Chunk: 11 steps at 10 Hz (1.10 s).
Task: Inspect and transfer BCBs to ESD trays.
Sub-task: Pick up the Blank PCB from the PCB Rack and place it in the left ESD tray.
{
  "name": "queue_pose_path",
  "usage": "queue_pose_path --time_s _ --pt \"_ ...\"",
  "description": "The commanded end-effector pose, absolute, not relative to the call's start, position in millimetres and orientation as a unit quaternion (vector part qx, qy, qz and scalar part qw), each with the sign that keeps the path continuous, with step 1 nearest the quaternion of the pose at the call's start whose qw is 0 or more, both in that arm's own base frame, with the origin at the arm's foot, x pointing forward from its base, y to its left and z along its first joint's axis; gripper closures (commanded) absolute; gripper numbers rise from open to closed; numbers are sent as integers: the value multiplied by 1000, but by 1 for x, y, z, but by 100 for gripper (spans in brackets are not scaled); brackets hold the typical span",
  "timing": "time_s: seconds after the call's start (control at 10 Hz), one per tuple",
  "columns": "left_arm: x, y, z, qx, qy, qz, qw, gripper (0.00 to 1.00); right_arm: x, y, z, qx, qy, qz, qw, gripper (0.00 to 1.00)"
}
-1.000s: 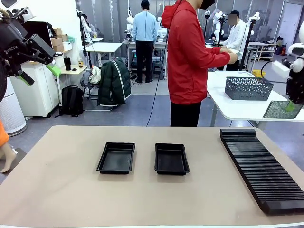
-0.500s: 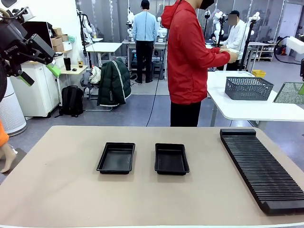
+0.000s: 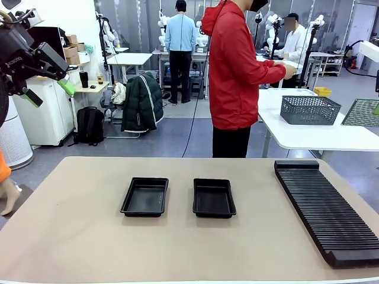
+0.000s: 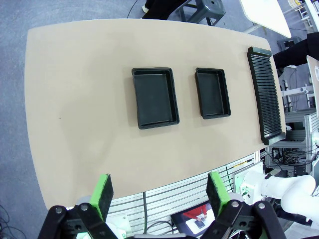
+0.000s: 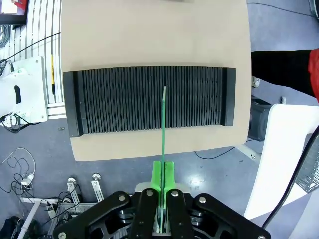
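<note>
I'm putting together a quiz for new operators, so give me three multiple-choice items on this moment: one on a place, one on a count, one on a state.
1. Where does the rack lie relative to the trays?
A. On the robot's left of them
B. Between them
C. On the robot's right of them

2. How many trays are on the table?
A. Two
B. One
C. Three

3. What state is the right gripper in?
A. Open and empty
B. Shut on a board
C. Shut on a tray

Answers:
1 C: in the front view the rack lies at the table's right side, beyond both trays.
2 A: two black trays sit side by side, both empty.
3 B: the right wrist view shows it clamped on a thin board, seen edge-on above the rack.
</note>
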<state>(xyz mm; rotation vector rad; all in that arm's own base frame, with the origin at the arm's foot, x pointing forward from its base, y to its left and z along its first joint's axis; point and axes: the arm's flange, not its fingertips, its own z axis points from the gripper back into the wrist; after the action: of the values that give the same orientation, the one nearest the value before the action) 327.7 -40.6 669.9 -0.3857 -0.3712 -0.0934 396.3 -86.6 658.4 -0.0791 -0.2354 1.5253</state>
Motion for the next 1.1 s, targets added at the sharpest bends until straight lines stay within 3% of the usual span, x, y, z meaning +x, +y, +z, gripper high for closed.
queue_pose_path --time_s 0.0,0.8,1.0 --pt "328 -40 669 -190 -184 -46 963 0 397 -87 656 -40 -104 689 716 100" --pt "328 -40 669 -190 -184 -46 963 0 396 -87 658 -36 -106 689 716 97" --pt "328 -40 669 -190 -184 -46 963 0 404 -86 665 22 -103 608 787 97"
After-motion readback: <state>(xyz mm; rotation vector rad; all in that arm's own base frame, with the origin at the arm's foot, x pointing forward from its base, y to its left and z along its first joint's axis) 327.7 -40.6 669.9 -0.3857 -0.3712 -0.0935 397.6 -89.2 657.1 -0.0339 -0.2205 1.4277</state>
